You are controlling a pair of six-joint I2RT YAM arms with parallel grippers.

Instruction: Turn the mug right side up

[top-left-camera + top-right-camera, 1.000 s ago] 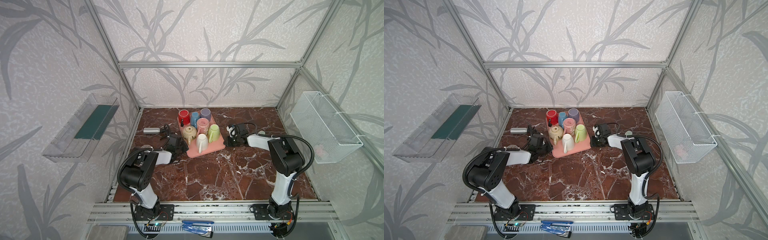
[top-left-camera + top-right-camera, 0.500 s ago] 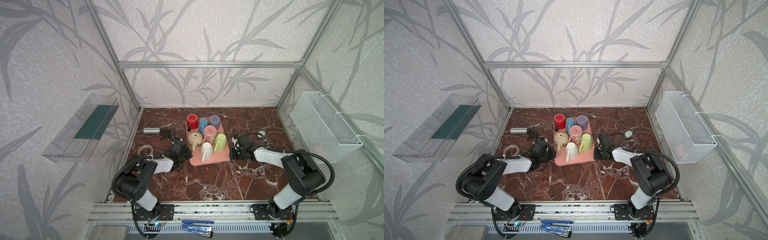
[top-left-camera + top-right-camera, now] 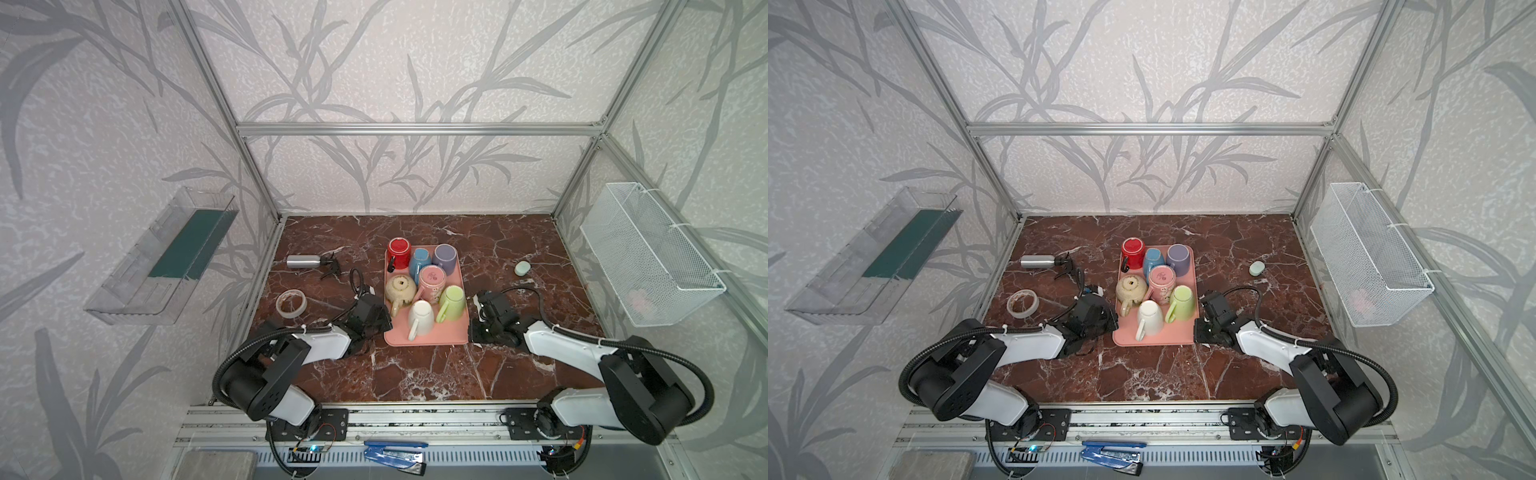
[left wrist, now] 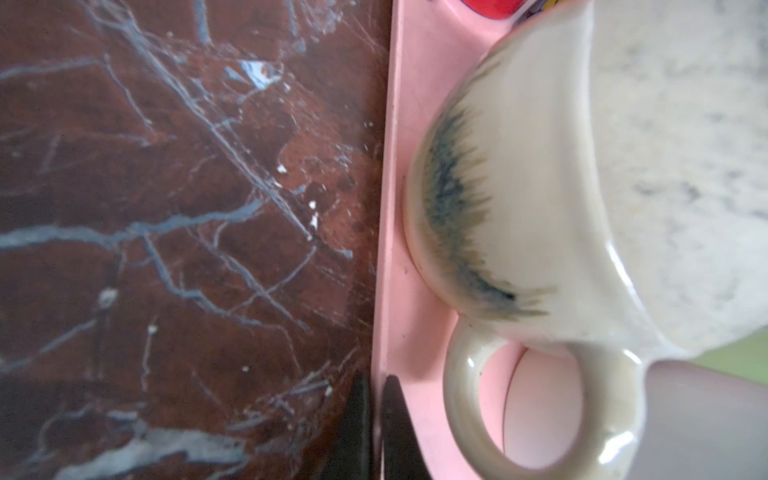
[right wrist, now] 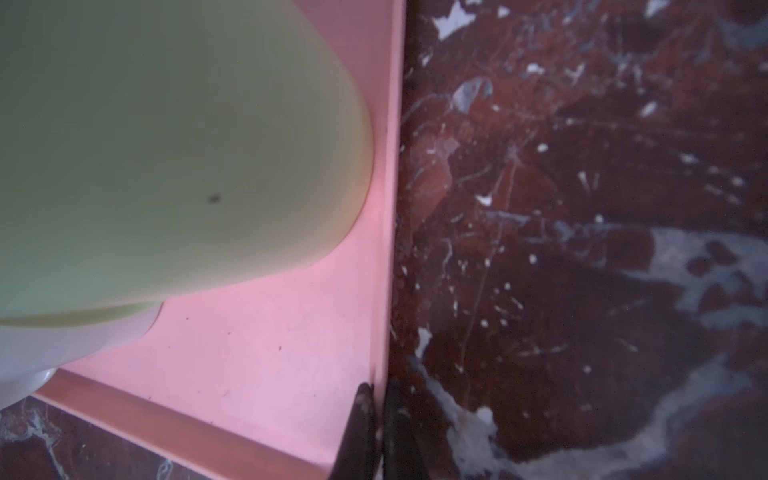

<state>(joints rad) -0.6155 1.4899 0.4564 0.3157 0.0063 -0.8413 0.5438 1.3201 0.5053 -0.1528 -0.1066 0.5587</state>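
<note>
My left gripper [image 4: 376, 386] is pinched shut on the left rim of the pink tray [image 3: 440, 334], and my right gripper [image 5: 378, 388] is pinched shut on its right rim. In each wrist view two dark fingers straddle the thin pink lip with barely any gap.

I hold no mug. Seven mugs stand crowded on the tray, all bottoms up as far as I can tell, and I cannot say which one is meant. The white mug [image 3: 420, 318] is nearest, its handle pointing toward the near edge. The green mug [image 3: 452, 302] sits just beside it, close against the right rim and near my right fingers. The cream mug [image 3: 400, 289] sits by the left rim, close to my left fingers.

Here is the trouble I foresee. Both grippers are busy with the tray, so nothing can be turned until one lets go. If I pull unevenly or raise one side, the tray tilts on the marble table [image 3: 415, 374], and the packed mugs slide into each other or topple. The lip looks thin and smooth, so a pinch could slip off it. When I do reach in, the mugs stand so close that opened fingers around one will likely shove its neighbour or snag a handle.
</note>
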